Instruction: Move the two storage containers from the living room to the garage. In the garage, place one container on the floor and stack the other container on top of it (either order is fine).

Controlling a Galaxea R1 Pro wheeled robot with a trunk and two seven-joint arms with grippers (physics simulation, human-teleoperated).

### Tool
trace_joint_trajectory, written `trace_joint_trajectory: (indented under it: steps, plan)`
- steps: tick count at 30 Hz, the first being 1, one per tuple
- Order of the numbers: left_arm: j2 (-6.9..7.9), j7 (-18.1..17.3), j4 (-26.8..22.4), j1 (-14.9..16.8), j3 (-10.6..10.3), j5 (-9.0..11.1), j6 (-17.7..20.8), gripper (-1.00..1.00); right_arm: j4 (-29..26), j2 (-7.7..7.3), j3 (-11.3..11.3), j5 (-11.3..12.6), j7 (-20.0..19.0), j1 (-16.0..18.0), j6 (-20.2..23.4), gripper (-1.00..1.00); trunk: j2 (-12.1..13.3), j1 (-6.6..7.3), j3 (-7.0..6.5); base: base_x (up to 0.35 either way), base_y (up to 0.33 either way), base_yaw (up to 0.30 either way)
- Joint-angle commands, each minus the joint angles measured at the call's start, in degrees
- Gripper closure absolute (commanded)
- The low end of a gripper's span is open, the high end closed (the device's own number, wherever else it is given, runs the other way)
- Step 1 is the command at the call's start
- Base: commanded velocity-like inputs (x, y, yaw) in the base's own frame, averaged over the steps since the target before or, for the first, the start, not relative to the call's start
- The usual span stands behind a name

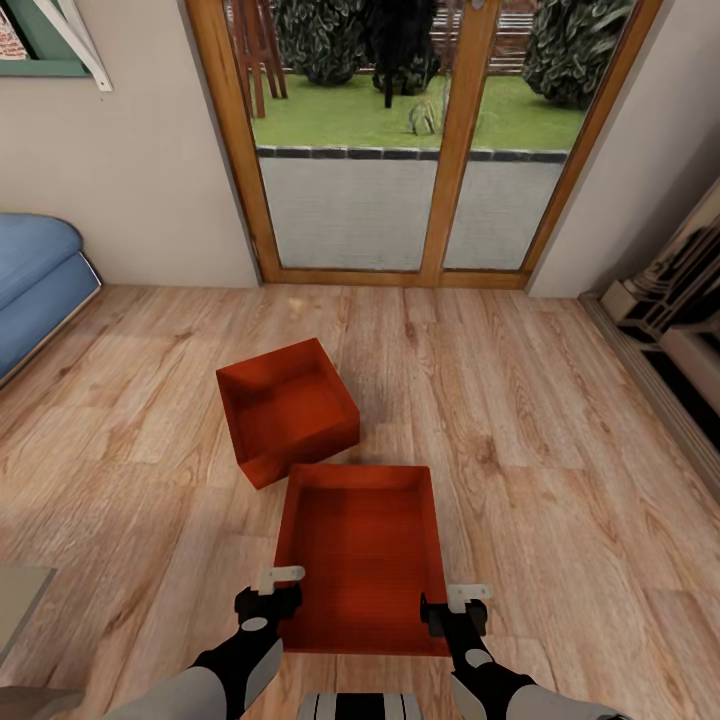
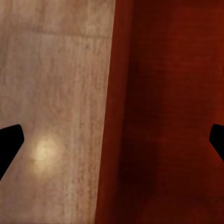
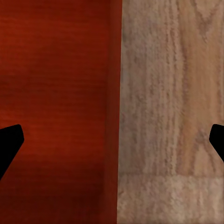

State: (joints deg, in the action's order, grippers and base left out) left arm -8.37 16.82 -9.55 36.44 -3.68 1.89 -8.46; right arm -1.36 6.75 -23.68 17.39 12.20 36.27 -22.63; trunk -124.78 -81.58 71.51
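Two red-orange open-top storage containers stand on the light wood plank floor (image 1: 560, 450) of the living room. The far one (image 1: 287, 408) sits turned at an angle. The near one (image 1: 365, 555) lies just in front of me, almost touching it. My left gripper (image 1: 268, 602) hangs over the near container's left wall and is open. In the left wrist view that wall (image 2: 114, 116) runs between the spread fingertips (image 2: 10, 142). My right gripper (image 1: 455, 612) is open over the right wall (image 3: 114, 116), one fingertip (image 3: 10, 142) on the inner side.
A blue sofa (image 1: 35, 280) stands at the left and a wood-framed glass door (image 1: 410, 150) at the back. Low shelving (image 1: 670, 320) lines the right wall. A grey corner (image 1: 20, 600) juts in at the lower left. Bare floor lies to either side of the containers.
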Motion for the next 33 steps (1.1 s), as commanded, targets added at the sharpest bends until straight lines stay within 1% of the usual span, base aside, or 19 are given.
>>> trace_joint_trajectory:
  steps: [1, 20, 24, 29, 33]
  plan:
    - [0.01, 0.35, 0.27, 0.03, -0.41, 0.13, -0.12, -1.00, 0.05, 0.02, -0.49, 0.44, 0.19, 0.03, -0.15, -1.00, -0.01, 0.01, 0.03, 0.000, 0.000, 0.000]
    - [0.02, 0.40, 1.59, 0.03, -0.86, -0.35, 0.02, -1.00, 0.05, 0.02, -0.49, 0.45, 0.18, 0.02, -0.65, -1.00, -0.01, 0.01, 0.03, 0.000, 0.000, 0.000]
    - [0.22, 0.40, 1.99, 0.03, -0.92, -0.50, 0.03, -1.00, 0.05, 0.02, -0.49, 0.45, 0.18, 0.03, -0.66, -1.00, -0.01, 0.01, 0.03, 0.000, 0.000, 0.000]
    - [0.29, 0.40, 2.07, 0.03, -0.91, -0.60, -0.05, -1.00, 0.05, 0.02, -0.49, 0.45, 0.17, 0.03, -0.66, -1.00, -2.02, -1.09, 0.93, 0.000, 0.000, 0.000]
    - [0.36, 0.40, 2.11, 0.03, -0.89, -0.57, -0.06, -1.00, 0.05, 0.02, -0.49, 0.45, 0.19, 0.03, -0.67, -1.00, -2.02, -1.09, 0.93, 0.000, 0.000, 0.000]
